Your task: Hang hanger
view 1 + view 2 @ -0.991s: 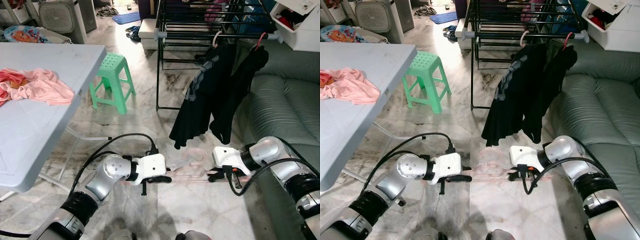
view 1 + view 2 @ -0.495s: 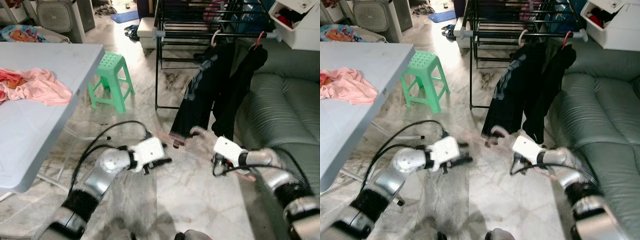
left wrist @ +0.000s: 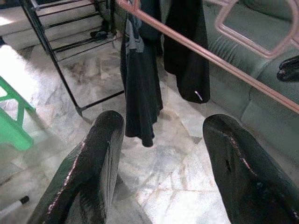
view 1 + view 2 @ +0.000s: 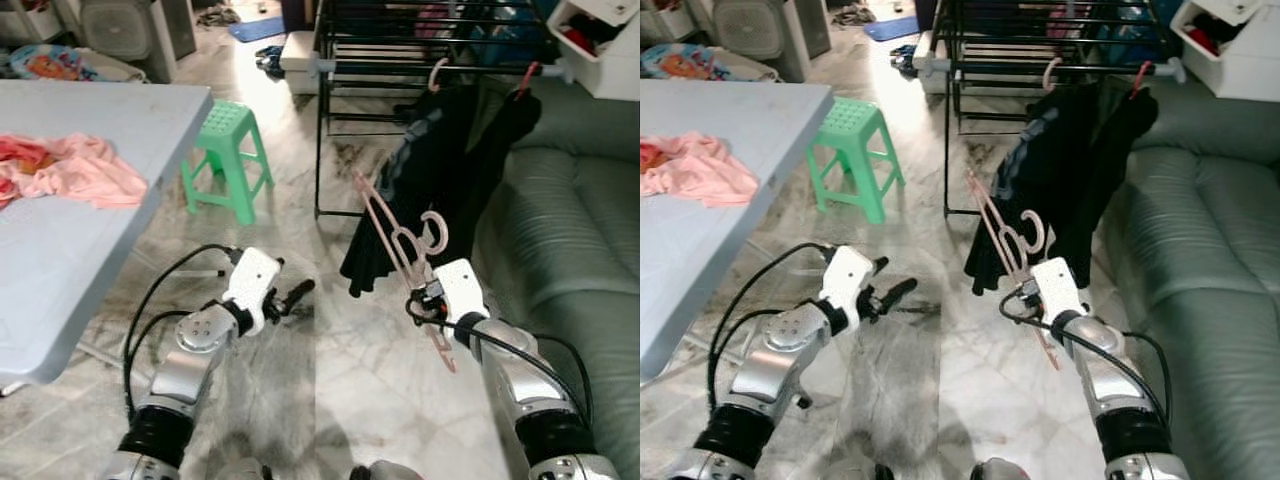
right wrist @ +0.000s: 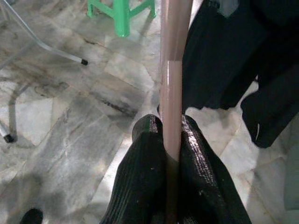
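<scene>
Left arm: bent at the elbow, forearm raised forward over the floor. Left gripper (image 4: 292,293): fingers (image 3: 88,172) spread wide, holding nothing.

Right arm: bent, forearm reaching forward and up. Right gripper (image 4: 425,296): fingers (image 5: 145,177) pressed together on the bar of a pink hanger (image 4: 395,245), held tilted.

text: none readable | labels: none | numbers: none

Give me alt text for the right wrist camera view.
The right gripper is shut on a pink hanger, its bar running up between the two black fingers. Behind are black clothes, a marble floor and a green stool.
</scene>
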Controlling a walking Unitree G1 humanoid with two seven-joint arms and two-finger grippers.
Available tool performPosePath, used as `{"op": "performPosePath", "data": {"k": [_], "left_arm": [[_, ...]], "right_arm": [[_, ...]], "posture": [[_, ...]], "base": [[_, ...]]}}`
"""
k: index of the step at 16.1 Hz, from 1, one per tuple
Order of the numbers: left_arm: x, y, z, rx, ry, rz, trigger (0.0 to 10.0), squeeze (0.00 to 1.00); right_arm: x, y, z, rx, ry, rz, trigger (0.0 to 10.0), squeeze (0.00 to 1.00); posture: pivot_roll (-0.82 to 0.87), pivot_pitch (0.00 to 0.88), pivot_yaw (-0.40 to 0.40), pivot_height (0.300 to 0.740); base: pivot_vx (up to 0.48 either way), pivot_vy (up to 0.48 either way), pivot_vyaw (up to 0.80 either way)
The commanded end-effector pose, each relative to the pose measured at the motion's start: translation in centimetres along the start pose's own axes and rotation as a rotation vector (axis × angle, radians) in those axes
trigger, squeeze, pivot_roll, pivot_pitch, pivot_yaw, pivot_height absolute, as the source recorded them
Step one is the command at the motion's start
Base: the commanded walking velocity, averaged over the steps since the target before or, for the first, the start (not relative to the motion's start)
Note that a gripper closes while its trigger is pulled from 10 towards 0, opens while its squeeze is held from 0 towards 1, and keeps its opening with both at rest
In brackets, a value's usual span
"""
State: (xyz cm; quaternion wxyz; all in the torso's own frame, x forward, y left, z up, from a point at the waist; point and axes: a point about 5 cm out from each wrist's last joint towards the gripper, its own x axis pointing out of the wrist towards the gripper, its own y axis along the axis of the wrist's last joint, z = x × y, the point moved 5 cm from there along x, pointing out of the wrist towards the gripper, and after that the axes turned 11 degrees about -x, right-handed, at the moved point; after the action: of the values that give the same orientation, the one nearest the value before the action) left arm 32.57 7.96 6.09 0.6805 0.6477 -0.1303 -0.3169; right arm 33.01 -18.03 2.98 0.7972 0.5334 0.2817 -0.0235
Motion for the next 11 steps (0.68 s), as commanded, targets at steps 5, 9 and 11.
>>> {"op": "performPosePath", "data": {"k": [5,9,11], "left_arm": [[0.7,2.5,-0.2,0.016,0.058,0.083,10.0,0.0],[0.9,2.9,0.1,0.044,0.048,0.096,10.0,0.0],[1.0,2.8,0.3,0.043,0.049,0.095,10.0,0.0]], "right_arm": [[0.3,2.5,0.0,0.064,-0.08,0.04,10.0,0.0],[0.6,2.1,-0.3,0.165,-0.139,0.0,10.0,0.0],[0.8,1.9,-0.2,0.206,-0.183,-0.02,10.0,0.0]], "posture": [[-0.03,0.028,0.008,0.74],[-0.03,0.016,0.006,0.74],[-0.03,0.013,0.003,0.74]], "base": [[0.319,0.359,0.0],[0.383,0.243,0.0],[0.48,0.0,0.0]]}}
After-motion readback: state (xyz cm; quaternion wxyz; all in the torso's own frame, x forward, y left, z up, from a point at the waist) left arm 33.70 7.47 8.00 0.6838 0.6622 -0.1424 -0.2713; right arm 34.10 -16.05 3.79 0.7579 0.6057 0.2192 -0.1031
